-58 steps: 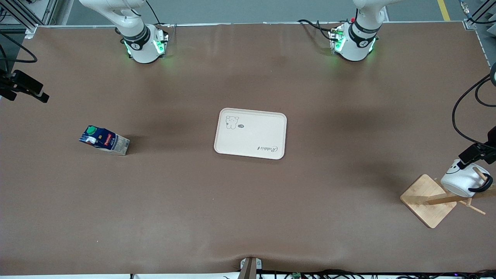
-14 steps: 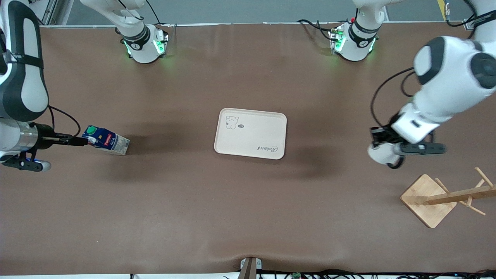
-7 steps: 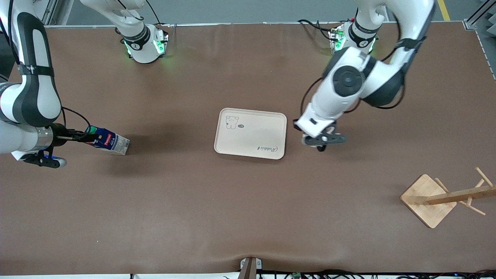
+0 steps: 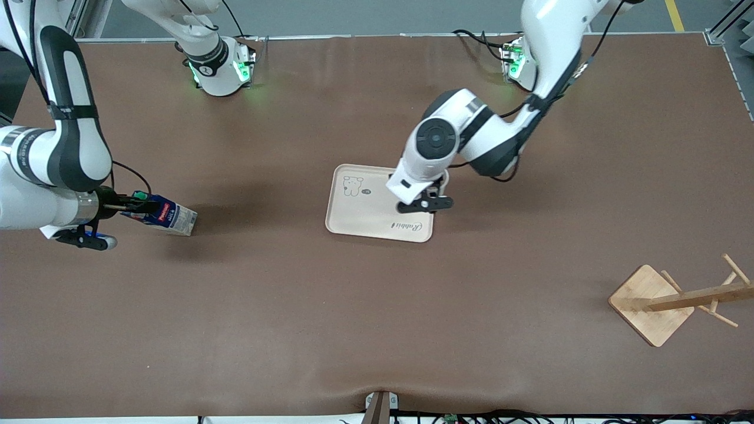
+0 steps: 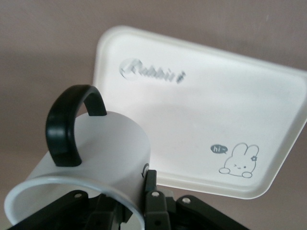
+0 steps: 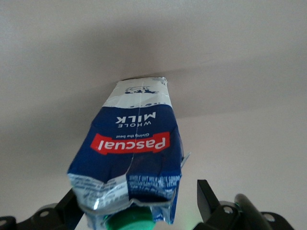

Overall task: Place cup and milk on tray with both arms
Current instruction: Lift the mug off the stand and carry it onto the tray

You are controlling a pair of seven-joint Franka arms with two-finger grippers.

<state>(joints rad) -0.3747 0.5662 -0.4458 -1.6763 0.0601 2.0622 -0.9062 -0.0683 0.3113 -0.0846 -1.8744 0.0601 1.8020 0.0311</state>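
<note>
A: So, left gripper (image 4: 425, 203) is clamped on the cup (image 5: 91, 160) rim, handle clear of the fingers, hanging over the tray (image 4: 353, 221) edge toward the left arm's end. Rim grip probably so it sets down upright.

B: Right?

A: Right gripper (image 4: 132, 206) at the milk (image 4: 165, 216) cap end, fingers spread either side, not closed. Carton sits on the table (image 4: 377, 330), well apart from the tray, toward the right arm's end.
</note>
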